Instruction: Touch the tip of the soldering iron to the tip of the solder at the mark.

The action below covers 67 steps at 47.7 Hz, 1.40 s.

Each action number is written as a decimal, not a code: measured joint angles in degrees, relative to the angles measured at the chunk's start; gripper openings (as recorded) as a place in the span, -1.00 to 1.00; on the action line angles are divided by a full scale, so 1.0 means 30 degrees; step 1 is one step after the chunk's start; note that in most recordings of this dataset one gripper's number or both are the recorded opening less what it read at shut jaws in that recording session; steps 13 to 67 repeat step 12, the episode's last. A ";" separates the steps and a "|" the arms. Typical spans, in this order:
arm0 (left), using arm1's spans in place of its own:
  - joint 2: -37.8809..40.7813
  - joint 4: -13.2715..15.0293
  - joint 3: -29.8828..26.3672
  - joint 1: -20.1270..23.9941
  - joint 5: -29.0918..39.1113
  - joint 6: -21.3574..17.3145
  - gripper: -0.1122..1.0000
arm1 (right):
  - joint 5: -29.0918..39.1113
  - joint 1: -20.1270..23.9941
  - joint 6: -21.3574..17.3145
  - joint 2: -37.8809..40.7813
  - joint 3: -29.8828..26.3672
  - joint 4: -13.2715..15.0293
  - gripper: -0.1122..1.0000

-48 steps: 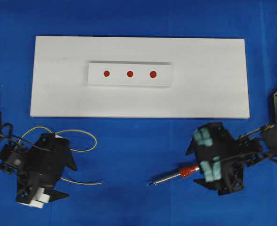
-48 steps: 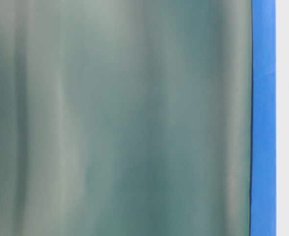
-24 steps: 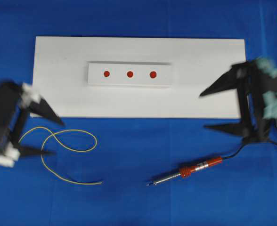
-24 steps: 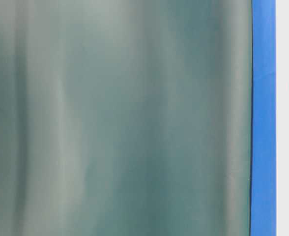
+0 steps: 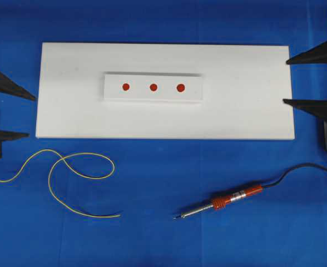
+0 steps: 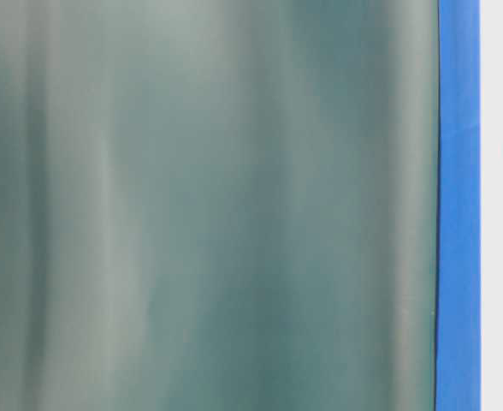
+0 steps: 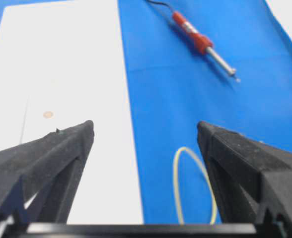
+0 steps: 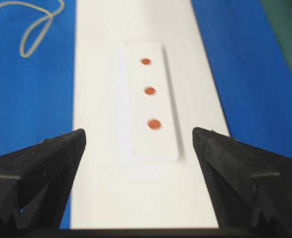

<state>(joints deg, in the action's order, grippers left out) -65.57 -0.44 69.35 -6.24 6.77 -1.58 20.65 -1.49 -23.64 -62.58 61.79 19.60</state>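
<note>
both grippers, left (image 5: pixel 16 115) and right (image 5: pixel 300 79), wide apart, holding nothing. silver-shafted, red-handled soldering iron (image 5: pixel 222 201) and thin yellow solder wire (image 5: pixel 69 179) loose on blue cloth (image 5: pixel 163 233) off white board's (image 5: pixel 236 111) near edge. risk: springy wire slipping from pinch, missing red mark (image 5: pixel 153 87).
</note>
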 measured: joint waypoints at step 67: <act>-0.2607 0.0029 0.1934 0.0322 0.0059 0.0059 0.62 | -0.1963 -0.0381 -0.0117 -0.1553 0.2490 -0.0146 0.71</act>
